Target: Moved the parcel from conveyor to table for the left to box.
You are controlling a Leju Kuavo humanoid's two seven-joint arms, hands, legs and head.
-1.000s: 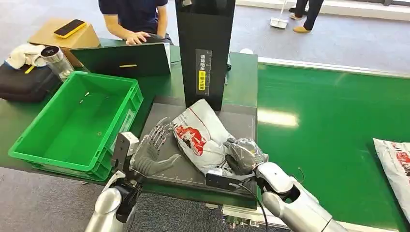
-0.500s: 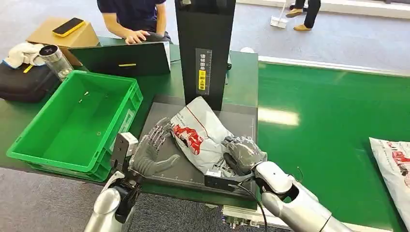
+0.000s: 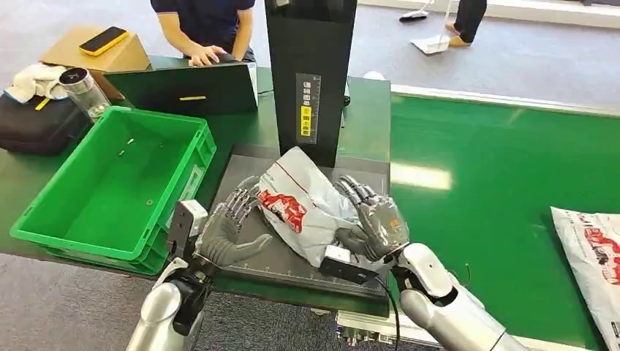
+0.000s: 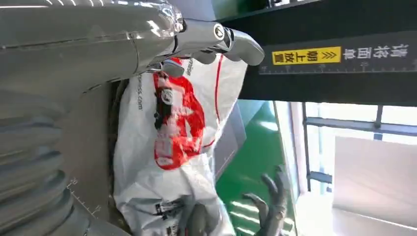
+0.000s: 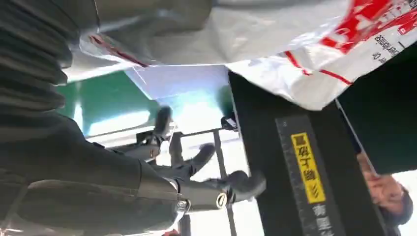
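Note:
The parcel (image 3: 303, 197), a white and grey plastic bag with a red print, lies crumpled on the dark mat (image 3: 248, 164) in front of the black post. My right hand (image 3: 373, 219) is beside the parcel's right end with its fingers spread upward, holding nothing. My left hand (image 3: 230, 227) is open at the parcel's left edge, palm toward it, fingers apart. The left wrist view has the parcel (image 4: 172, 128) just beyond my left hand's fingers (image 4: 221, 39). In the right wrist view the parcel (image 5: 275, 39) lies apart from my right hand's fingers (image 5: 196, 191).
A green crate (image 3: 117, 183) stands left of the mat. The tall black post (image 3: 311, 73) rises behind the parcel. A second parcel (image 3: 592, 248) lies on the green conveyor (image 3: 497, 183) at the right edge. A person (image 3: 205, 29) works at a laptop (image 3: 183, 88) behind the table.
My right hand has let go of the parcel and spread its fingers. The parcel on the conveyor has moved a little left. My left hand has hardly moved.

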